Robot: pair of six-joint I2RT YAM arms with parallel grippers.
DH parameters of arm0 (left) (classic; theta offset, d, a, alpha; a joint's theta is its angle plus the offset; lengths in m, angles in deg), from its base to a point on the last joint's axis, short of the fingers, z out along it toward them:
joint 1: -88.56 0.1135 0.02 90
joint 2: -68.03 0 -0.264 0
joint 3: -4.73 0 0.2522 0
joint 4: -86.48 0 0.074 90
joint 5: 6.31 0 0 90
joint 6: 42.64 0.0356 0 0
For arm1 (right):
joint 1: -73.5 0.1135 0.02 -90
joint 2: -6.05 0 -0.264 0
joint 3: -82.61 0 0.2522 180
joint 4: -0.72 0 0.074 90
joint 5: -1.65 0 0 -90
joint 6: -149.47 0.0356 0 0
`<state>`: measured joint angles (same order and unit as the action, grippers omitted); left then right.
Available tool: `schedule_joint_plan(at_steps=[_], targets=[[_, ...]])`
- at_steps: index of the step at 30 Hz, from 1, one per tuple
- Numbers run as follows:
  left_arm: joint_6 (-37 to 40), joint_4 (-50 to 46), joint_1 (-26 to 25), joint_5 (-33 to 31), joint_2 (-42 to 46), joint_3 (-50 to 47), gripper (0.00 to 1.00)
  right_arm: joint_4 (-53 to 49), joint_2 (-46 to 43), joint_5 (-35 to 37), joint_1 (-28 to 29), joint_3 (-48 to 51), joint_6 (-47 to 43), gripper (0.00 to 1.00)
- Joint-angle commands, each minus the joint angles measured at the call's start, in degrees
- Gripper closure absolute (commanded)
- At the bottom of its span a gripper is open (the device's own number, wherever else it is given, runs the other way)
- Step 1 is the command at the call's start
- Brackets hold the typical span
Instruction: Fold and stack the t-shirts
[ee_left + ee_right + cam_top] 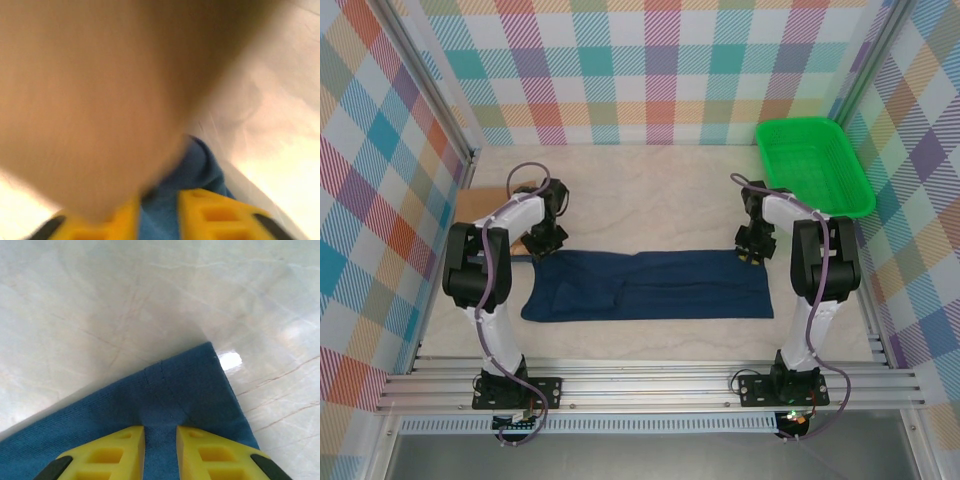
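Dark navy cloth t-shirt (650, 285) lies stretched lengthwise across the pale bench (650, 200).
The left hand (546, 240) and right hand (752, 250) are each part open at one far corner.

The navy t-shirt (650, 285) lies flat on the tabletop (650, 200), folded lengthwise into a long band running from my left to my right. Its far corners sit beneath my part-open left pincer (545, 240) and right pincer (160, 445); the right corner shows a stitched hem. A tan box lies just beyond the left end.
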<state>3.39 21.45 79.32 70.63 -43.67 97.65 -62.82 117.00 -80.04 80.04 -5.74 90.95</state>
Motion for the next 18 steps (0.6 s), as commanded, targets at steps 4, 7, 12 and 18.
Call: schedule_joint_plan(at_steps=[4, 7, 12, 18], targets=[[2.52, -1.7, -0.42, -3.39, -2.29, 0.3, 0.83, -4.03, 2.26, 2.3, -0.96, 0.21, 1.3, 0.78], [3.5, -0.78, -1.15, -3.16, -1.84, -0.18, 0.82, -4.38, 2.54, 2.34, -1.25, 0.39, 1.56, 0.79], [5.85, -0.68, -4.34, -1.88, -3.74, 3.91, 0.8, -4.25, 2.38, 2.72, -2.22, 0.97, 1.56, 0.8], [6.14, -4.19, -5.71, -0.3, -11.5, 14.77, 0.8, -5.18, 0.78, 3.22, -4.89, 0.79, 1.3, 0.8]])
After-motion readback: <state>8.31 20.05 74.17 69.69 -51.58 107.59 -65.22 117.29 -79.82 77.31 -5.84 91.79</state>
